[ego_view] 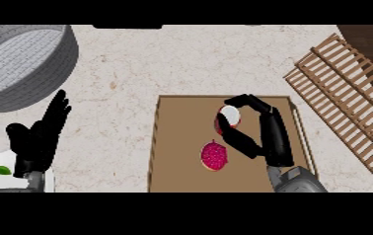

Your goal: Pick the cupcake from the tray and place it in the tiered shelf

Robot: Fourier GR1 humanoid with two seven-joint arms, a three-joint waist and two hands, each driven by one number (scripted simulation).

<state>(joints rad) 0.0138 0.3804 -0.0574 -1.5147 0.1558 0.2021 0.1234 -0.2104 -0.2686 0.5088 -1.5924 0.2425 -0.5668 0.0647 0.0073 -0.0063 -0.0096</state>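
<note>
Right hand [264, 130] curls its fingers and thumb in a grasp — left hand [38, 136] rests open, fingers up.

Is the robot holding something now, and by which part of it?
Yes. The right hand curls its fingers and thumb round the sides of the cupcake over the tray. The left hand holds nothing.

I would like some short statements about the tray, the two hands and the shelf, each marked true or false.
1. The right hand curls round the cupcake over the tray. True.
2. A pink fruit lies on the tray. True.
3. The cupcake already sits in the wooden shelf. False: it is over the tray, in the right hand.
4. The left hand holds the pink fruit. False: it is open at the left edge, off the tray.
</note>
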